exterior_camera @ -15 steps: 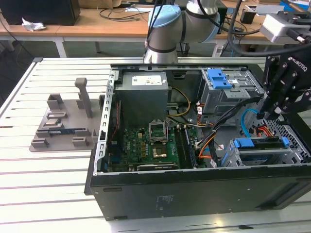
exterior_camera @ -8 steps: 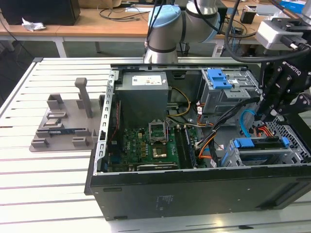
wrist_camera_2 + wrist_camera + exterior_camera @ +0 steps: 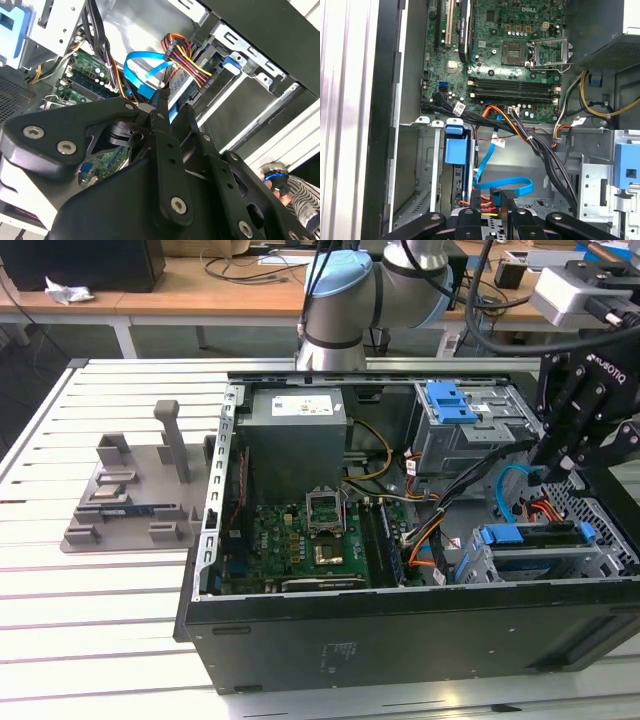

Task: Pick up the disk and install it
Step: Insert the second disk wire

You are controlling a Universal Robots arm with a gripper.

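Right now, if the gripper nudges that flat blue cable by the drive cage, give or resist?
Probably floppy: the flat blue cable is thin and lies in a loose loop. Likely light, so it should bend aside. It may snag: it loops close to the gripper among other wires.

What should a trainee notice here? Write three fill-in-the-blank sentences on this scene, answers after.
1. The grey fixture stands to the exterior view's ___ of the open computer case.
2. The case lies on a slatted table whose colour is ___.
3. The flat ribbon cable looping inside the case, near the gripper, is ___ in colour.

Missing words: left; white; blue.
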